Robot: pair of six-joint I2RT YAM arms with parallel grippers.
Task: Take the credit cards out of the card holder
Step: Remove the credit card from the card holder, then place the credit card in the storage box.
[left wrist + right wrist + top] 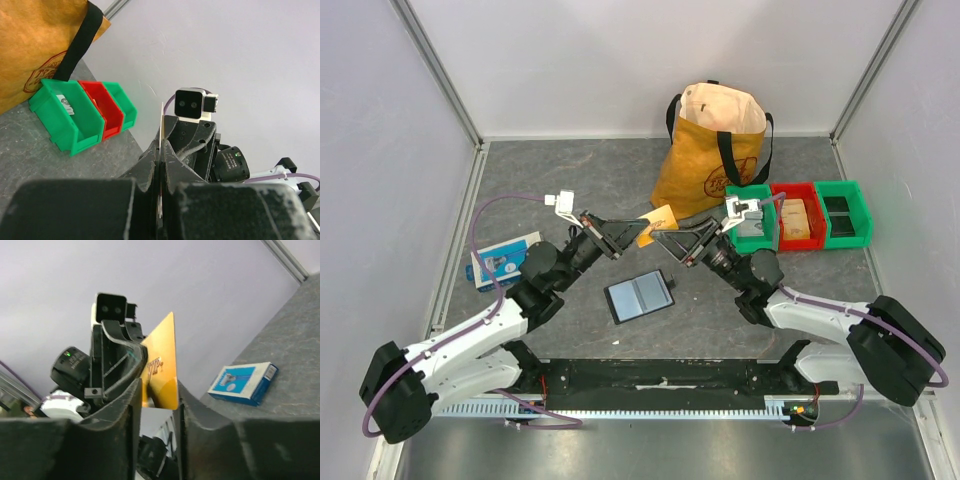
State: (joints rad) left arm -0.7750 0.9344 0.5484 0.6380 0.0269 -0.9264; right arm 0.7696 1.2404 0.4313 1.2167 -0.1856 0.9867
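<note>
The orange credit card [660,218] hangs in the air above the table's middle, between my two grippers. My left gripper [642,233] is shut flat on it, and in the left wrist view the card [162,125] shows edge-on between the pads. My right gripper [159,387] faces it from the right. Its fingers are closing on the card's [162,360] free end. The black card holder [640,297] lies open on the table below, with pale blue-grey cards in its two halves.
A blue-and-white flat box [503,258] lies at the left. A tan bag [715,150] stands at the back. Beside it stand a green bin [750,215], a red bin [796,215] and another green bin [843,212].
</note>
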